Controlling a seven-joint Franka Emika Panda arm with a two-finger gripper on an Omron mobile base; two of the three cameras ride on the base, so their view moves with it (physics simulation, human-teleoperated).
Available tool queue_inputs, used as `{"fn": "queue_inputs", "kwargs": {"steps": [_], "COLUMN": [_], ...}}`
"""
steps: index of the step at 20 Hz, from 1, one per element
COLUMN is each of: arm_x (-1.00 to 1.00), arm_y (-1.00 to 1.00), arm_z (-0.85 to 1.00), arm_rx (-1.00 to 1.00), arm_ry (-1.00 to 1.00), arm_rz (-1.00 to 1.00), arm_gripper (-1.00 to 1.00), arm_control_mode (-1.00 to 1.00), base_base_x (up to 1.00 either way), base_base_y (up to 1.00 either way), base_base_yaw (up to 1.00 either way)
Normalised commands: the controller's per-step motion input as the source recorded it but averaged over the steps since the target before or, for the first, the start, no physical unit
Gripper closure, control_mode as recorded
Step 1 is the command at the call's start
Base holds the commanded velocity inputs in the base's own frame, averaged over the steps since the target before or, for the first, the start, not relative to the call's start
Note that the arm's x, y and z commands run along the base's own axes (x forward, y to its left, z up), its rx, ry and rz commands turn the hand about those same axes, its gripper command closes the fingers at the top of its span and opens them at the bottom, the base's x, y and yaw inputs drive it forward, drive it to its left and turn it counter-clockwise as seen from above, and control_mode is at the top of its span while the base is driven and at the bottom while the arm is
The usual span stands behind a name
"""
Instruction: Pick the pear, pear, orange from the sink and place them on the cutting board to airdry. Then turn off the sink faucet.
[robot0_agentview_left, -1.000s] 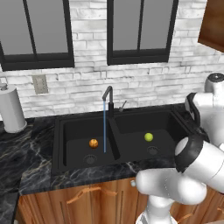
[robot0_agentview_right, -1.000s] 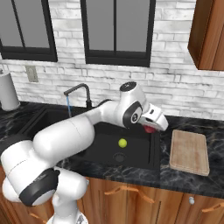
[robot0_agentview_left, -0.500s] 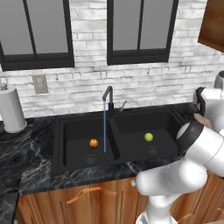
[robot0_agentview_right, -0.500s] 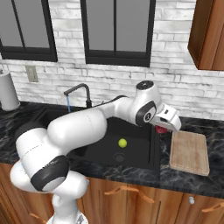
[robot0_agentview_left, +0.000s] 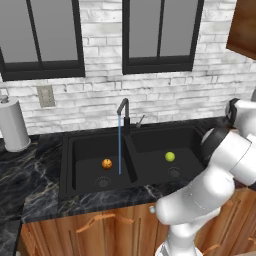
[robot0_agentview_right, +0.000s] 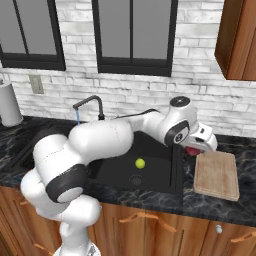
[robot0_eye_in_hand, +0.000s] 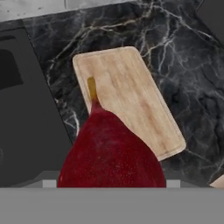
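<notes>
Gripper (robot0_agentview_right: 200, 146) hangs above the worktop strip between the sink's right rim and the cutting board (robot0_agentview_right: 216, 175), clamped on the dark red pear (robot0_agentview_right: 192, 150), which shows just beneath the hand in the right base view. Seen from the hand, the red pear (robot0_eye_in_hand: 111, 153) bulks large at the bottom, its yellowish stem pointing up over the far left part of the board (robot0_eye_in_hand: 127, 98), which lies flat on the black marbled worktop (robot0_eye_in_hand: 183, 65) with nothing on it.

Back in the black double sink (robot0_agentview_left: 80, 145), the right basin holds the yellow-green pear (robot0_agentview_left: 170, 156), resting on the basin floor just behind the round drain (robot0_agentview_left: 174, 171). The left basin holds the orange (robot0_agentview_left: 106, 163), also just behind its own drain. Between the two basins, at the sink's back rim, stands the black faucet (robot0_agentview_left: 123, 111); a thin blue stream of water (robot0_agentview_left: 119, 145) falls from its spout into the left basin, landing to the right of the orange.

At the worktop's far left edge stands a paper towel roll (robot0_agentview_left: 13, 125).
</notes>
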Motion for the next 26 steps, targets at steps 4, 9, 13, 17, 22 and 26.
{"fn": "queue_inputs", "kwargs": {"steps": [4, 9, 13, 17, 22, 26], "arm_x": [0.16, 0.14, 0.16, 0.24, 0.18, 0.08], "arm_y": [-0.34, -0.36, -0.28, -0.20, -0.28, -0.27], "arm_z": [-0.28, -0.01, -0.12, -0.36, -0.25, -0.01], "arm_rx": [0.04, 0.05, 0.08, 0.08, 0.08, 0.09], "arm_ry": [0.05, 0.02, 0.06, 0.10, 0.07, 0.04], "arm_rz": [0.09, 0.08, 0.08, 0.07, 0.06, 0.06], "arm_gripper": [1.00, 1.00, 1.00, 1.00, 1.00, 1.00], "arm_control_mode": [-1.00, -1.00, -1.00, -1.00, -1.00, -1.00], "base_base_x": [0.00, 0.00, 0.00, 0.00, 0.00, 0.00], "base_base_y": [0.00, 0.00, 0.00, 0.00, 0.00, 0.00], "base_base_yaw": [0.00, 0.00, 0.00, 0.00, 0.00, 0.00]}}
